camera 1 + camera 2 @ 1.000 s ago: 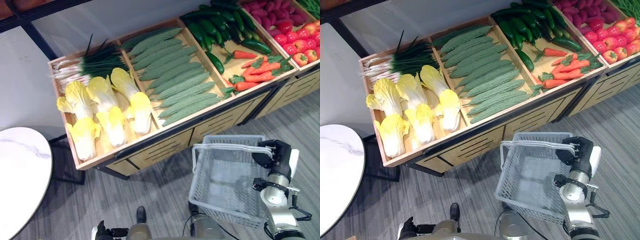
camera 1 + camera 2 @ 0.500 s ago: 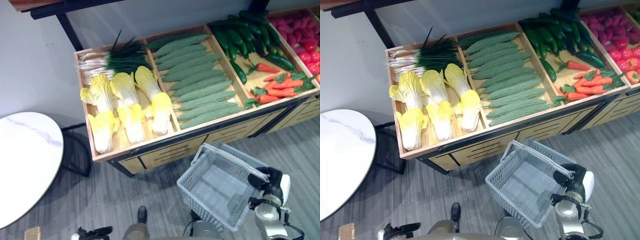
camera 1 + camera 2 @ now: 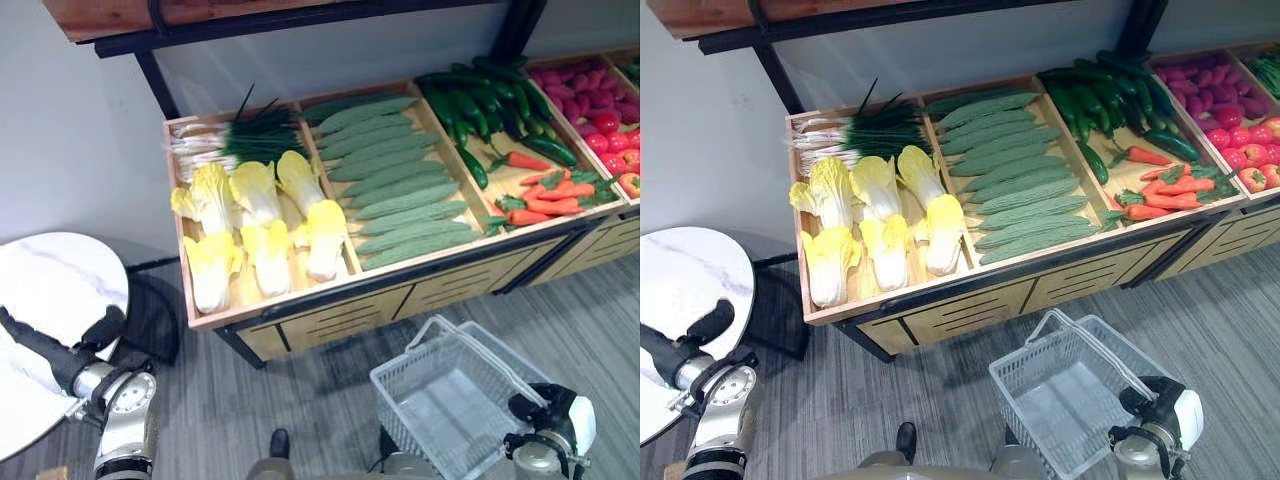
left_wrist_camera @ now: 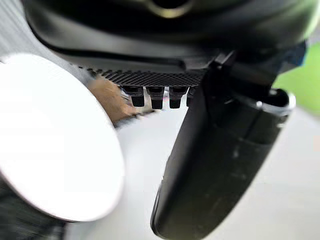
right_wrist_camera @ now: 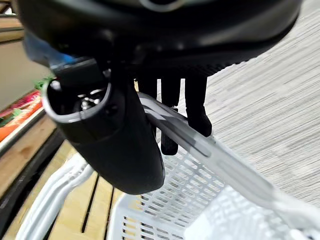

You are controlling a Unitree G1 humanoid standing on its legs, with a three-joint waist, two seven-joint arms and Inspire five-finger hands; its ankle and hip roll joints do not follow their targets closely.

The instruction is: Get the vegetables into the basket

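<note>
The grey plastic shopping basket [image 3: 455, 395] hangs empty in front of the wooden display stand [image 3: 330, 305], its handle clamped in the curled fingers of the right hand [image 5: 125, 135]. No vegetable has gone in yet, so the whole task seems left to do. The yellow-green napa cabbages [image 3: 255, 225] lie in the stand's left compartment, the bumpy green bitter gourds [image 3: 395, 165] in the next. The left hand [image 3: 55, 350] hovers over the round white surface [image 3: 40, 330], fingers straight and holding nothing.
</note>
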